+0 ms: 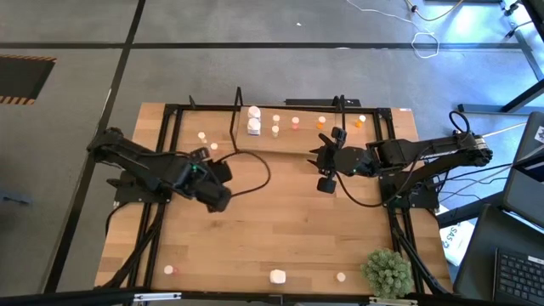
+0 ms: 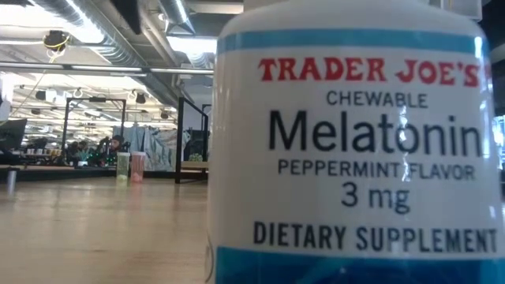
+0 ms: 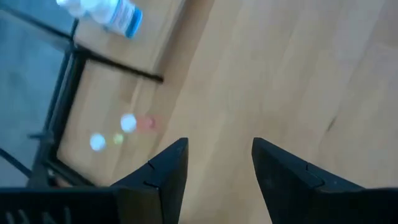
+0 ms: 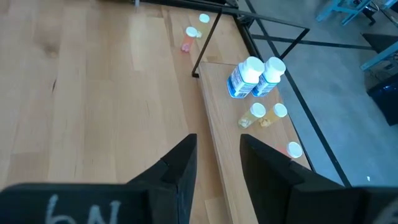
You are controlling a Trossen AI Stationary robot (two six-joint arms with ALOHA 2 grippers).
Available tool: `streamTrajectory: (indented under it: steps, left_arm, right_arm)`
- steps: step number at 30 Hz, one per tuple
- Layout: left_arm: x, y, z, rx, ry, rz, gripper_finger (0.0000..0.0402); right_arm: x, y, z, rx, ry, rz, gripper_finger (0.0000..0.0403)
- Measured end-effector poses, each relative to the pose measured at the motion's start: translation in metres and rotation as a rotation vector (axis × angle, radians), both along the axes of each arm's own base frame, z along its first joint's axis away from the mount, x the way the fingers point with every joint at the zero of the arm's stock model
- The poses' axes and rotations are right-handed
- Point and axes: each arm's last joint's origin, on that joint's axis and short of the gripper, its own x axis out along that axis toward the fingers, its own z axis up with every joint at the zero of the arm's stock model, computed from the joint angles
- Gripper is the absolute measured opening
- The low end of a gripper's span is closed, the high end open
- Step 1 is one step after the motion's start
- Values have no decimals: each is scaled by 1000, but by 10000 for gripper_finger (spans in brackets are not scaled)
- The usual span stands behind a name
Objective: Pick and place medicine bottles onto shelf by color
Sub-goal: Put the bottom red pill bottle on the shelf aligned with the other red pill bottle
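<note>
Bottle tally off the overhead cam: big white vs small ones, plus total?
Large white bottles: 3
Small bottles: 9, as near as the high view lets me count
Total: 12

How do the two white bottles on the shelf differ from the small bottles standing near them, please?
The two white bottles are chunkier and taller, with blue-banded labels; the small bottles are far slimmer and yellowish. The white pair touch side by side, while the small ones stand slightly apart. Both have white caps and stand upright on the shelf.
</note>
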Motion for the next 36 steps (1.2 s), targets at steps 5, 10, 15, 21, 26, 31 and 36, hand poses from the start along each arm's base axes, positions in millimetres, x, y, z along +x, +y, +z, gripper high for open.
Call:
streamTrajectory:
  steps: [5,10,15,21,26,31,36]
  left_arm:
    - [-12,-10,-10,-26,-6,23,173]
    - [-19,-23,-20,-52,1,24,173]
    - [-20,-34,-33,-76,-28,16,173]
    - [-25,-43,-38,-81,-27,-5,173]
    - [-28,-47,-38,-100,-43,19,173]
    - [-36,-57,-40,-210,0,50,173]
    - [-47,-71,-41,-326,65,59,173]
  right_arm:
    - [0,0,0,-1,0,0,125]
    - [0,0,0,-1,0,-1,125]
    - [2,1,2,24,-23,18,125]
    - [3,2,3,60,-45,35,125]
    - [3,3,3,84,-45,50,125]
    - [3,3,3,90,-47,48,125]
    - [3,4,2,130,-44,80,125]
